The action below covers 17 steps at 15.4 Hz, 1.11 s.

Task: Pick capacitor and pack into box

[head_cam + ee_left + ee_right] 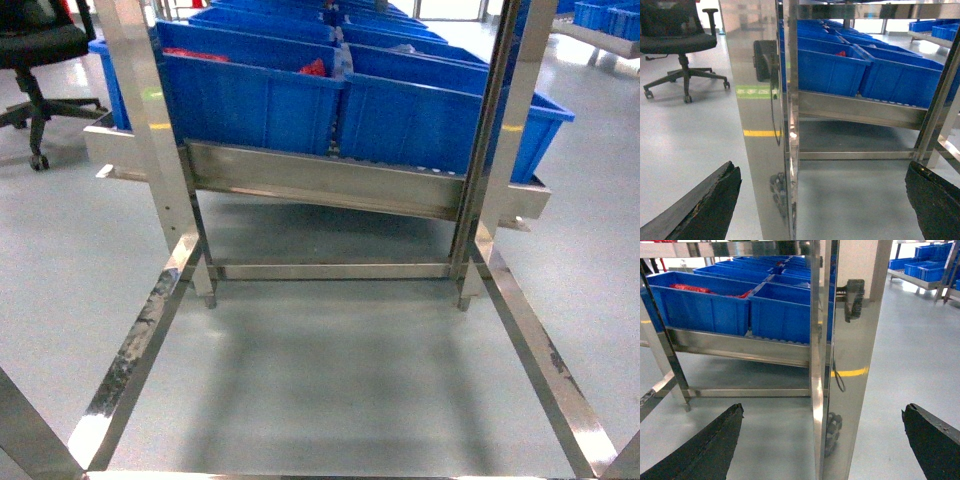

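we have nothing picked or packed yet. our left gripper [825, 200] and right gripper [822, 440] both hang spread wide and empty, low beside the steel rack posts [150, 130]. no capacitor or box shows in any view; only blue bins [330, 95] sit at twelve o'clock. the whole job seems left.

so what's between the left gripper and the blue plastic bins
In the left wrist view, a shiny steel upright post stands between the open left gripper and the blue plastic bins, with bare grey floor beside it.
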### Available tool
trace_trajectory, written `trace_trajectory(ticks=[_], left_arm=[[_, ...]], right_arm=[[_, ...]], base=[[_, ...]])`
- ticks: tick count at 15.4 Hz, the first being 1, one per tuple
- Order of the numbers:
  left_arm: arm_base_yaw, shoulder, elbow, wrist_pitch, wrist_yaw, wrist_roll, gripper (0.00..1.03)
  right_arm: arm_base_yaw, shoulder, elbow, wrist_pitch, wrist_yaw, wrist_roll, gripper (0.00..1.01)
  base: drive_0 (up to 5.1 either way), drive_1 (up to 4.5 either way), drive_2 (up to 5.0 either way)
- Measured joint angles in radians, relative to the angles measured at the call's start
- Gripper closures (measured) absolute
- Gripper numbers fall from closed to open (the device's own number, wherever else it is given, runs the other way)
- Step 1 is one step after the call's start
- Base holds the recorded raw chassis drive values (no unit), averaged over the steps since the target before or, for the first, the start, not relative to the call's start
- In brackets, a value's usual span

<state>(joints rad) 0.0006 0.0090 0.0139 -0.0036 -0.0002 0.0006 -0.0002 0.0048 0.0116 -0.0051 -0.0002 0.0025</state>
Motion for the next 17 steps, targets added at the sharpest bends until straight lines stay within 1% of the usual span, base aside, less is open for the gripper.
trace_trajectory(ticks=[17], left_arm=[[0.0, 0.0, 0.0, 0.0, 0.0, 0.0, 0.05]], right_arm=[[0.0, 0.0, 0.0, 0.0, 0.0, 0.0, 0.03]], base=[[0.0, 0.0, 0.0]])
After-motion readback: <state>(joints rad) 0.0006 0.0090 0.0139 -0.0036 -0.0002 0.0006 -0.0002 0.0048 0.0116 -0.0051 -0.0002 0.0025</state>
